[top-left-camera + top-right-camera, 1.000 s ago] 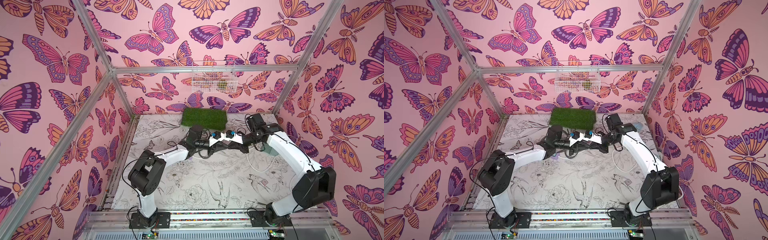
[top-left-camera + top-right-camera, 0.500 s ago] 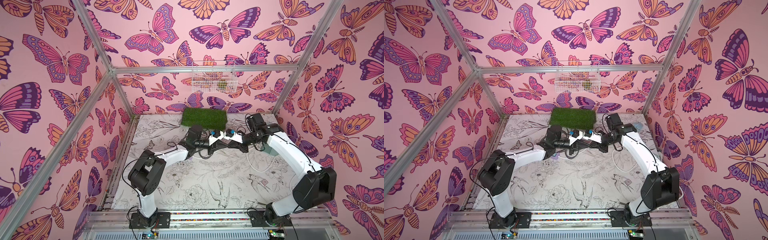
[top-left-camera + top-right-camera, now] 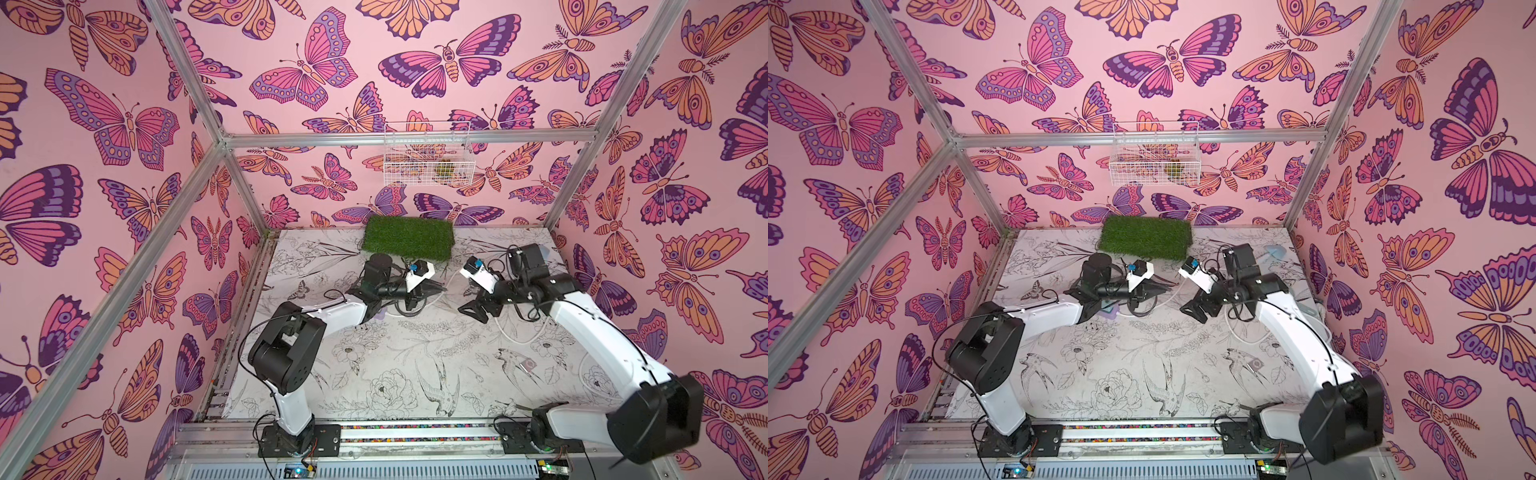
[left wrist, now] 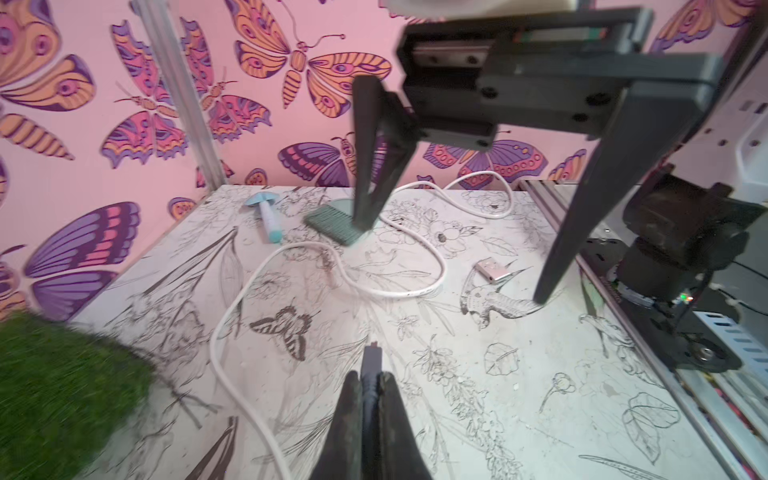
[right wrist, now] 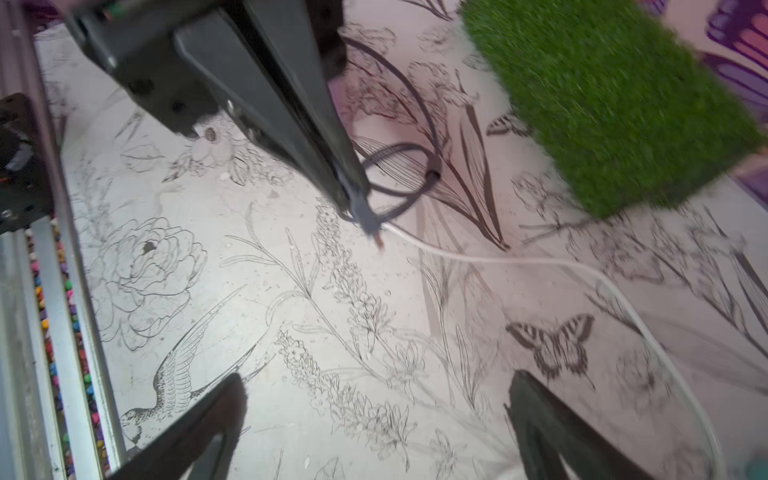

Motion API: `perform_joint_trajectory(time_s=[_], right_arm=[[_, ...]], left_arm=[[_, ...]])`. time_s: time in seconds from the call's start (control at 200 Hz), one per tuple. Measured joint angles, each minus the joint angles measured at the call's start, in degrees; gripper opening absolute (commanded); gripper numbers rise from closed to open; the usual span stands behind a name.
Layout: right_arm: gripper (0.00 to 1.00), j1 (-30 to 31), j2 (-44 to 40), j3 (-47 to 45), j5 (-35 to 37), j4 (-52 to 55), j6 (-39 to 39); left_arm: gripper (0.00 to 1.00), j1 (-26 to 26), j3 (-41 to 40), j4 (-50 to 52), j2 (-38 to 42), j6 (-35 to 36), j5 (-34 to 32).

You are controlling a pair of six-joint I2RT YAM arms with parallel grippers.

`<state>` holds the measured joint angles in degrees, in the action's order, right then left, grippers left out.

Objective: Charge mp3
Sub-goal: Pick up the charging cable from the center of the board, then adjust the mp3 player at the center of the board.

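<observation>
**Item under task.** The small, flat, pinkish-silver square mp3 player (image 4: 492, 269) lies on the flower-printed white counter (image 4: 552, 386), out in the open. It is well apart from both arms' fingers, on the right arm's side. It touches nothing else. A loop of the long white charging cable (image 4: 345, 274) runs near it.

**Left gripper** (image 4: 368, 376). The fingers are pressed together on a thin dark piece with a reddish tip (image 5: 365, 218). The right wrist view shows the white cable leading off from that piece, so it is judged to be the cable's plug end. This cannot be confirmed.

**Right gripper** (image 5: 374, 415). The fingers are spread wide and hold nothing. They hang above bare counter, facing the left gripper.

**Handling assessment.** The player looks light, rigid and smooth-cased, so it is likely to skid on the counter if pushed from one side. It sits low, which leaves little edge to catch. A pinch across two opposite edges appears the best hold, and the socket side should stay uncovered. Which side carries the socket cannot be made out.

The cable is limp. Its slack may drag at the plug and pull it off line. The plug is slim and is best held close behind its tip.

**Other items.** A green artificial-turf mat (image 3: 409, 239) and a teal comb (image 4: 334, 224) lie clear of the work.
</observation>
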<state>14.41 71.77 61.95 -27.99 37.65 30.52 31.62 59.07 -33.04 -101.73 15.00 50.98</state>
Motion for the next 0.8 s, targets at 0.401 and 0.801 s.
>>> perform_joint_trajectory(time_s=[0.401, 0.801], right_arm=[[0.71, -20.4, -2.0, -6.4, 17.5, 13.2, 4.2], [0.71, -26.9, 3.3, -6.3, 30.5, 20.1, 23.0]], left_arm=[[0.0, -1.9, -1.2, 2.3, 5.3, 6.3, -2.8], [0.0, -1.9, -2.9, 6.5, 7.9, 10.8, -5.2]])
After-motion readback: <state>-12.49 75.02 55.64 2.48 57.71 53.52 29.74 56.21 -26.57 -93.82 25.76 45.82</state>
